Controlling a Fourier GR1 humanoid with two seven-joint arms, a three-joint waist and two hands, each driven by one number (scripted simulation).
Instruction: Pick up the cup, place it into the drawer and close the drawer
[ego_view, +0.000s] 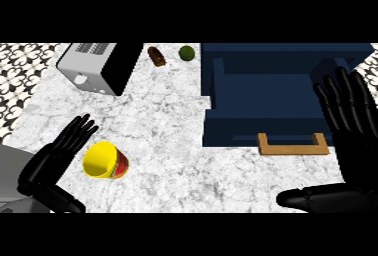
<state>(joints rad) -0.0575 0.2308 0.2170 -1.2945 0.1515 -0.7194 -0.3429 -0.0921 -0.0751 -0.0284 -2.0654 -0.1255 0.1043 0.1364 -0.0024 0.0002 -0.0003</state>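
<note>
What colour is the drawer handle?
Light wooden tan, on the dark blue open drawer; the U-shaped handle shows best in the head view.

On your counter (170, 130) the cup (104, 160) stands upright at front left, just beside the left robot hand (57, 152). The open drawer (269, 95) sits to the right, the right robot hand (347, 107) over its right edge. Behind, you have a toaster (96, 65) at left, then a bottle (156, 56) and a round fruit (187, 52).

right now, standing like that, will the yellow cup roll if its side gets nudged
Probably not. The yellow cup with a red band stands upright on the white marble counter, so a nudge would likely slide or tip it. It looks rigid, not floppy. The open left robot hand beside it might block a leftward slide.
</note>
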